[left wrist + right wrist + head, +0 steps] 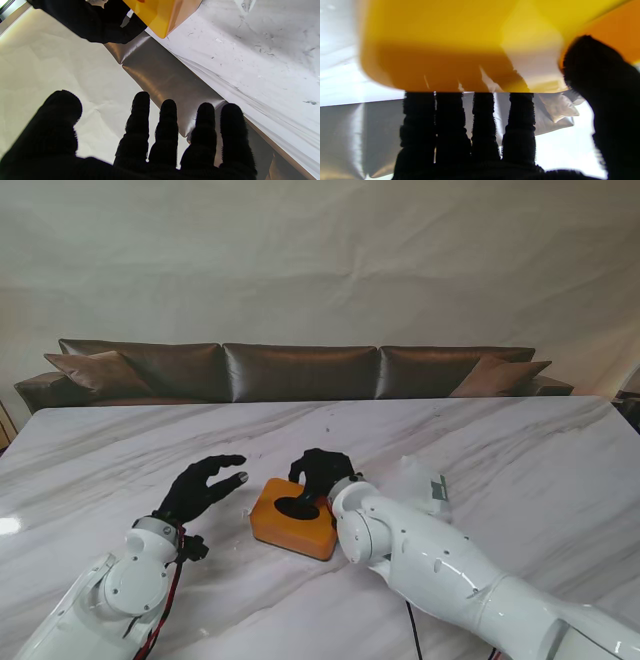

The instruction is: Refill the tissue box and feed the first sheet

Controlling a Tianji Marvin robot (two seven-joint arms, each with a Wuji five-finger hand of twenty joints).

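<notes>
The orange tissue box (293, 518) sits on the counter (520, 450), near the middle. The right hand (318, 472) holds its far edge. The left hand (203, 485) waits part open, just left. With a loose hold, the box could slip.

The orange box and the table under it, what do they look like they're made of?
The orange box looks like smooth, glossy plastic: rounded corners, one even colour and soft highlights in the right wrist view. The table looks like polished marble or a marble-look slab: white with grey veins and a sheen. Which one cannot be told.

Living room: sofa (300, 370), marble table (560, 450)
</notes>
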